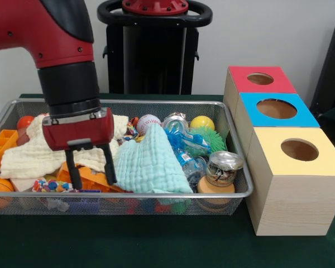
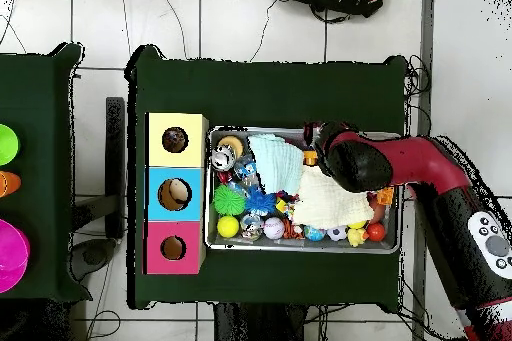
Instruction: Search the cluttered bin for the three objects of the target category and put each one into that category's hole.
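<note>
- The claw [image 1: 90, 168] hangs from the red and black arm [image 1: 56, 39] over the left part of the wire-mesh bin [image 1: 123, 197], its two black fingers [image 1: 73, 170] spread apart with nothing between them.
- Its tips reach down among the clutter, just above an orange plastic piece [image 1: 89, 178] and between a cream cloth [image 1: 30, 153] on the left and a pale green cloth [image 1: 151, 164] on the right.
- One knotted rope bundle [image 1: 51, 185], with blue, red and white strands, lies low against the bin's front wall, just left of and below the claw tips; whether it touches them cannot be told.
- Another patch of mixed colour shows at the far side by a baseball [image 1: 148, 123], too small to tell for certain.
- The blue-topped box [image 1: 273, 111] with its round hole [image 1: 276, 108] stands on the green desk [image 1: 156, 245] to the right of the bin, between the red-topped box [image 1: 259, 81] and the yellow-topped box [image 1: 296, 173], well apart from the claw.
- From overhead, the arm [image 2: 400, 162] covers the bin's [image 2: 300, 246] right half; the blue box [image 2: 174, 194] sits just beside the bin's left end.
- A small jar [image 1: 223, 167] with a metal lid bears a label, but its writing cannot be read.
- A spiky green ball [image 1: 209, 139] lies near the bin's right end.
</note>
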Action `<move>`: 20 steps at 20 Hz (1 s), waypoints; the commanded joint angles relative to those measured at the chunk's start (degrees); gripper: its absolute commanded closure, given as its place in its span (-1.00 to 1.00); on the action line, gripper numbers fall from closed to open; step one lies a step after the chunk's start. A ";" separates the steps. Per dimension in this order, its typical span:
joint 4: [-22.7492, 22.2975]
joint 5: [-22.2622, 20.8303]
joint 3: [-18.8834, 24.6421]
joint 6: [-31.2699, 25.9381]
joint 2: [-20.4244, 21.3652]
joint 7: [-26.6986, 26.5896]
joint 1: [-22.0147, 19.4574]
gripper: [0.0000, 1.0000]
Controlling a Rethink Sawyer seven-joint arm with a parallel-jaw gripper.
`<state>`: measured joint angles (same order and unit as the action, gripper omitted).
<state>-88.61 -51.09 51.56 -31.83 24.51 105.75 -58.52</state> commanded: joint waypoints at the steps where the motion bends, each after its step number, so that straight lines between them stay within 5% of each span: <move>1: -0.80 -4.82 -0.67 1.44 -3.39 -19.55 -1.76 -1.00; 12: -10.41 0.98 3.14 -5.20 7.49 -21.64 -7.06 -1.00; 20: -14.89 -1.18 2.15 -2.72 14.64 -17.73 -6.25 -1.00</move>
<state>-96.65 -50.34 52.47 -31.54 32.59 103.63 -66.25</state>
